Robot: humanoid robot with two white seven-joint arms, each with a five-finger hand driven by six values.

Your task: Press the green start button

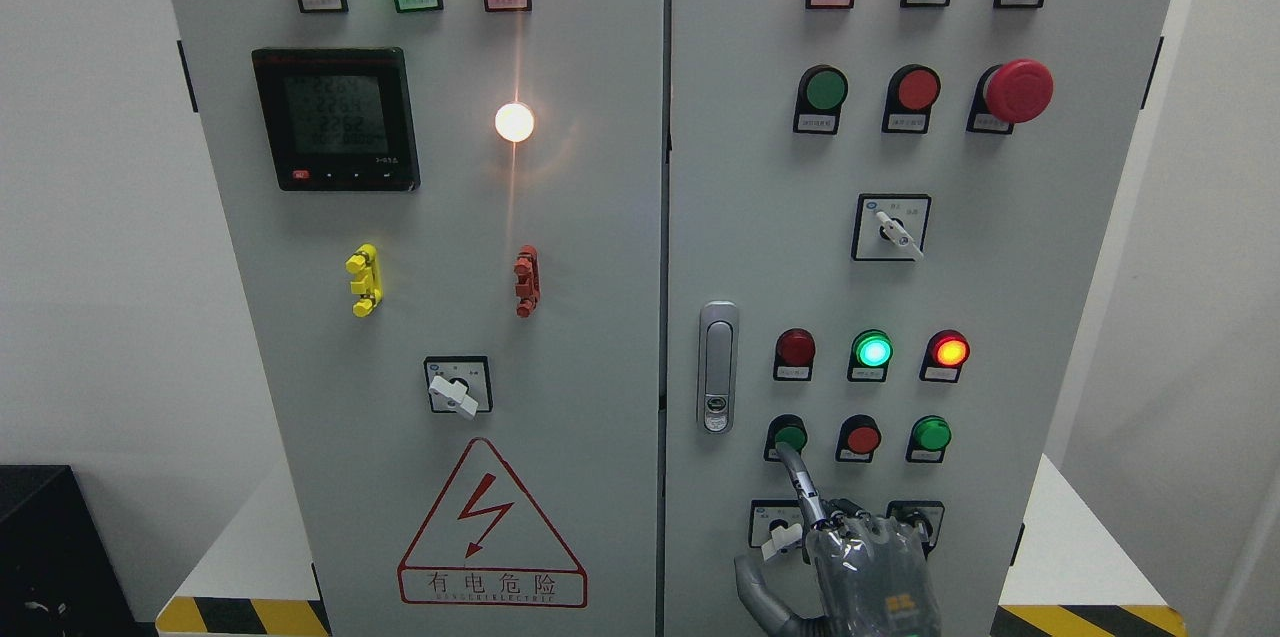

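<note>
The robot's right hand (868, 567), wrapped in clear plastic, comes up from the bottom edge right of the middle of the grey metal cabinet door (1050, 317). Its index finger (800, 482) sticks straight out, up and to the left of the palm, while the other fingers are curled in against the knuckles and hold nothing. The fingertip sits right on the lower edge of the round green start button (790, 436), touching it and covering its bottom part.

Just to the right of that fingertip is a round red push button (861, 437), and further right another green round button (931, 434). Above the fingertip there's a row of three pilot lamps: a dark red lamp (796, 348), a lit green lamp (872, 350) and a glowing red-orange lamp (949, 351). Up and to the left of the finger is the silver door handle (717, 367). Behind the knuckles, a white-knobbed selector switch (777, 527) is partly hidden on the left side of the hand.
</note>
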